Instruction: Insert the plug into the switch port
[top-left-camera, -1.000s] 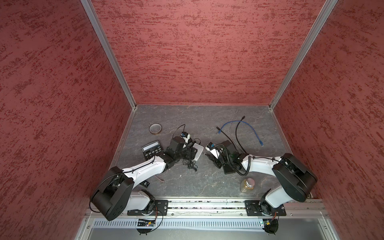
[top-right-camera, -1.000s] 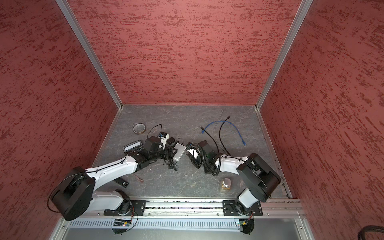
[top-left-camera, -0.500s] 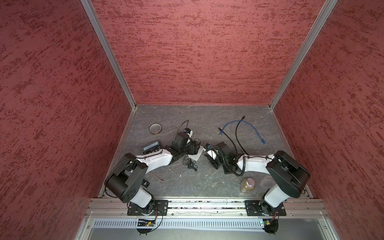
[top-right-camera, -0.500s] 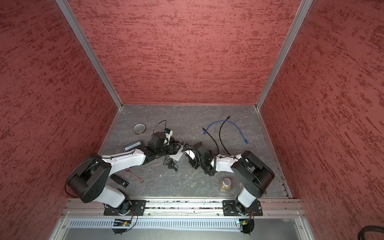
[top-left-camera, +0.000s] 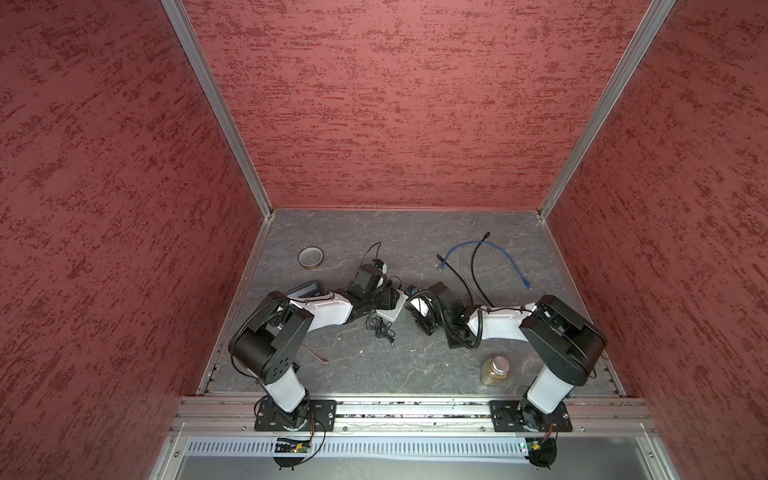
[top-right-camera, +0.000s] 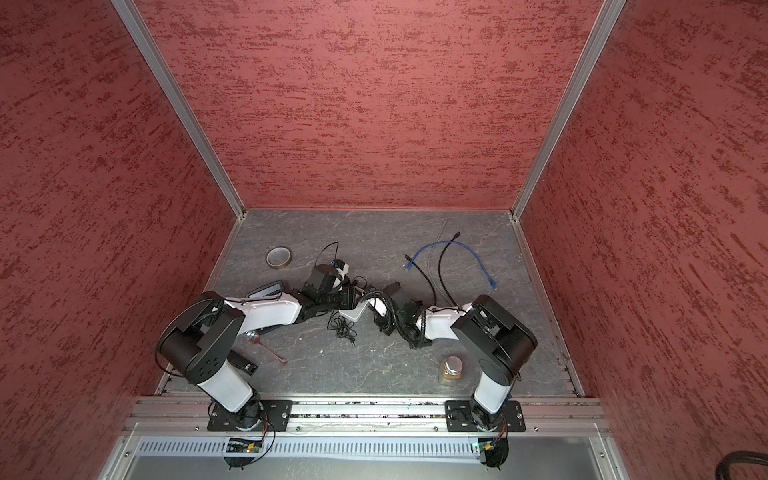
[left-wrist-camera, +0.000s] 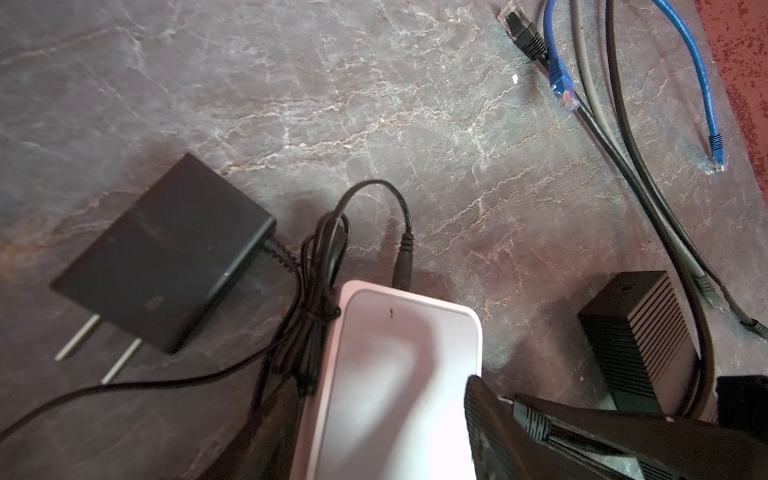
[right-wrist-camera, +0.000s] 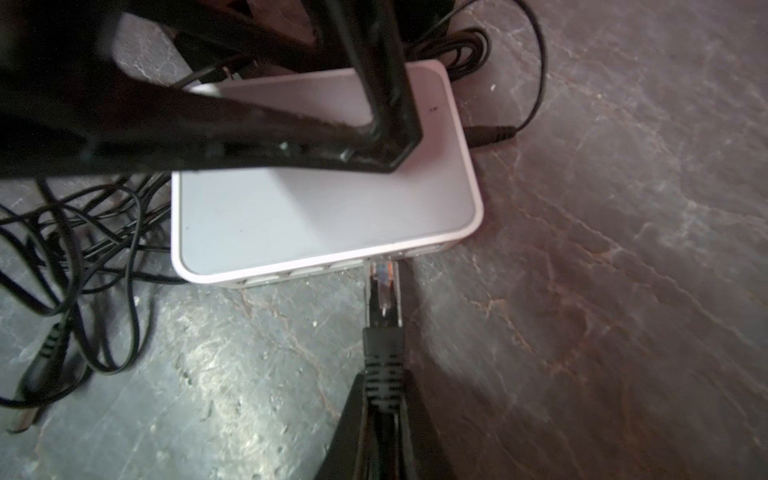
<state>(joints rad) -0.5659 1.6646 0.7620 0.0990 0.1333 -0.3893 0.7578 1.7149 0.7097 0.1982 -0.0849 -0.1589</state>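
White switch (right-wrist-camera: 324, 216) lies flat on the grey surface (right-wrist-camera: 623, 270), mid-scene in both top views. Right claw (right-wrist-camera: 384, 399) pinches the black boot just behind the clear plug (right-wrist-camera: 383, 286). The plug's tip sits at a port mouth on the switch's port face, with most of its body outside. Left claw (left-wrist-camera: 374, 407) stands spread astride the switch; pad contact cannot be told. Black power adapter (left-wrist-camera: 162, 253) lies just beside the switch.
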